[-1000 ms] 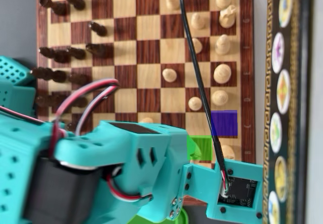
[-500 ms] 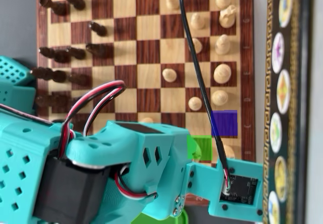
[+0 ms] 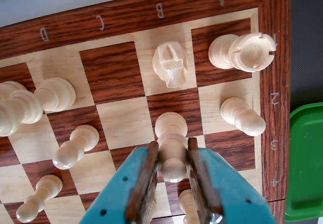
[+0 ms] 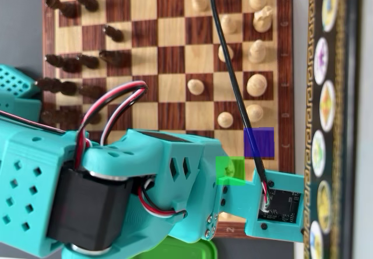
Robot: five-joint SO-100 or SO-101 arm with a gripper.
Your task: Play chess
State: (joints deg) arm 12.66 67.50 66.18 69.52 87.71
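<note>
The wrist view looks down on the A–D corner of the wooden chessboard. My gripper comes in from the bottom edge and is shut on a white bishop, its brown pads pressing both sides of the stem. Whether the bishop's base touches the board I cannot tell. A white knight, a rook and a pawn stand just beyond. In the overhead view the teal arm hides the gripper and the held bishop. Dark pieces line the board's left side and white pieces the right.
A green container sits off the board's edge, and also shows in the overhead view as a green container below the arm. A black cable crosses the board. Green and blue square marks overlay two squares. A dark patterned strip borders the right.
In the overhead view the arm is still over the board's lower edge, covering a white piece there. The green container now shows below it.
</note>
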